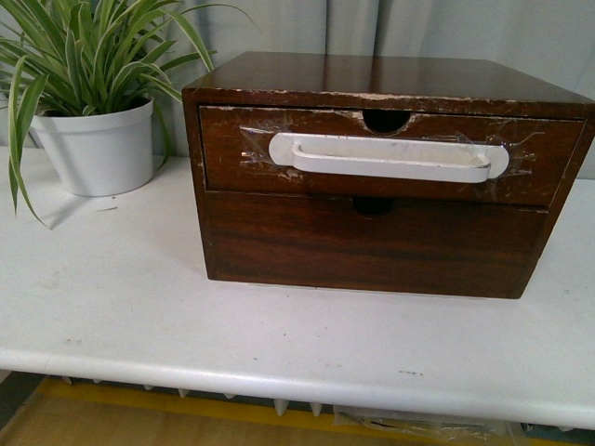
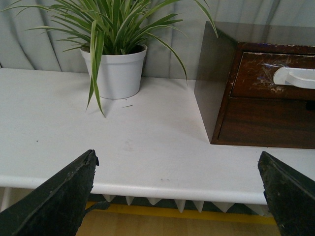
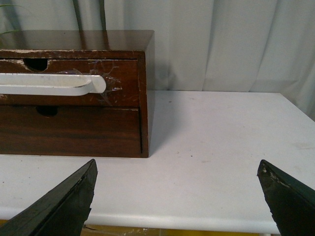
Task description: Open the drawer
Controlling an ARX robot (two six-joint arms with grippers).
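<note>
While the drawer (image 1: 390, 190) sat shut at frame centre, the left claw (image 2: 177, 158) and right claw (image 3: 177, 166) gaped wide and empty, so reaching its white handle (image 1: 389, 156) seemed next.

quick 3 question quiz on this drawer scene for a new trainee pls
1. True or false: the left gripper is shut on the white handle.
2. Which thing stands on the table beside the wooden chest? A) a mug B) a potted plant C) a book
3. Which drawer of the chest carries the handle?

Key:
1. False. It is open and apart from the chest.
2. B
3. The upper drawer.
</note>
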